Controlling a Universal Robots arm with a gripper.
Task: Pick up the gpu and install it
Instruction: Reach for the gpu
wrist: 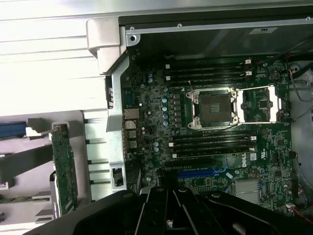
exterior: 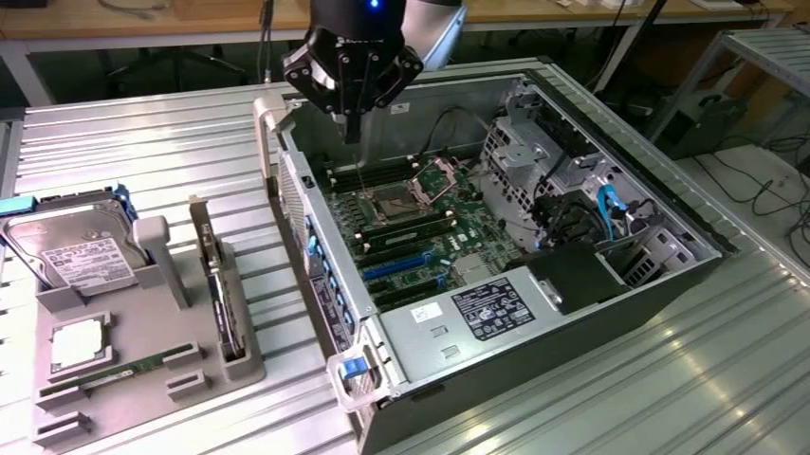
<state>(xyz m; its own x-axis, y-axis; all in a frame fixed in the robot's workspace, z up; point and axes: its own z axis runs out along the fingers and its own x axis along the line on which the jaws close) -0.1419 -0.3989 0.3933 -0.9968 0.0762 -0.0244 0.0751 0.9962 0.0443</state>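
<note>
The black robot claw (exterior: 352,128) hangs clenched and empty above the open grey steel computer case (exterior: 570,360), fingers pointing down at the green motherboard (exterior: 471,226). The gpu (exterior: 226,294), a thin green circuit card with a silver end bracket, stands on edge in a slot of the grey plastic holder (exterior: 158,261) beside the case. It is well apart from the claw, on the exterior view's left, and the case's side wall rises between the two.

The risks, as I judge them, begin with that wall: a low sideways path would strike its rim. Clenched fingers cannot take a card, and pads closing on the components rather than the bare board edge could damage them. A card this thin, held upright in a slot, could bind or tip if pulled at an angle. Inside the case, the black memory slots lie close to the blue expansion slots (exterior: 398,265). A tilted card could snag on them or press down off-line.

The tabletop (exterior: 139,142) is ribbed silvery metal, so its grooves give the holder an uneven footing. The holder also carries a boxy silver hard drive (exterior: 76,251). Behind stand wooden benches (exterior: 570,11); a metal rack (exterior: 772,47) and floor cables (exterior: 772,190) lie on the exterior view's right.
</note>
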